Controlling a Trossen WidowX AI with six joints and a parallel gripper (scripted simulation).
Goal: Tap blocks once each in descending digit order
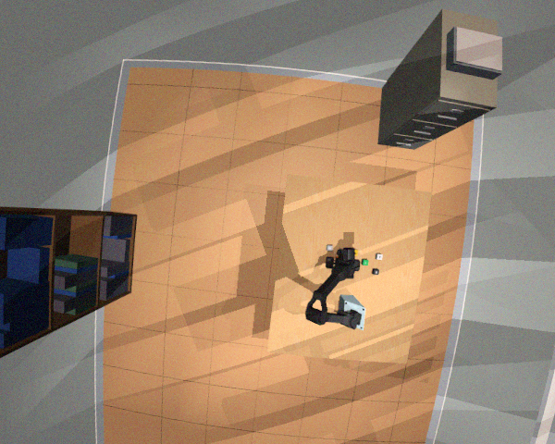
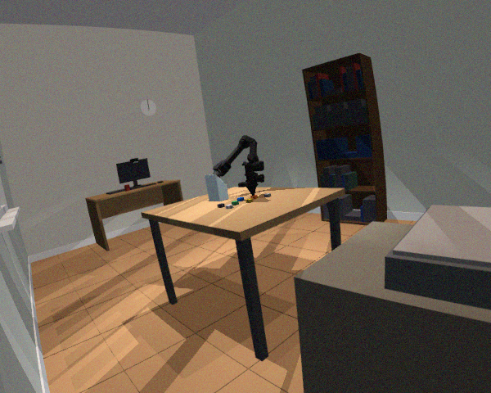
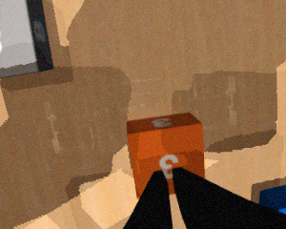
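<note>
My gripper (image 2: 253,195) (image 3: 168,178) is shut, with nothing seen between its tips. The tips are at the orange block (image 3: 148,145), over the "3" on its upper face; whether they touch it I cannot tell. The grey block (image 1: 329,247) (image 2: 267,195) (image 3: 11,40) shows an "8" at the wrist view's upper left. A blue block (image 2: 240,198) (image 3: 276,197) is cut off at the wrist view's lower right. A yellow block (image 1: 356,252) (image 2: 249,200), a green block (image 1: 365,262) (image 2: 235,203), a white block (image 1: 378,256) (image 2: 229,206) and a dark block (image 1: 375,271) (image 2: 221,205) have unreadable digits.
The blocks stand on the wooden table (image 1: 315,205) (image 2: 254,219). A pale blue-grey mount (image 1: 351,305) (image 2: 216,188) stands at the arm's base. The arm hides part of the block group in the top view. A bookcase, a desk and a cabinet stand away from the table.
</note>
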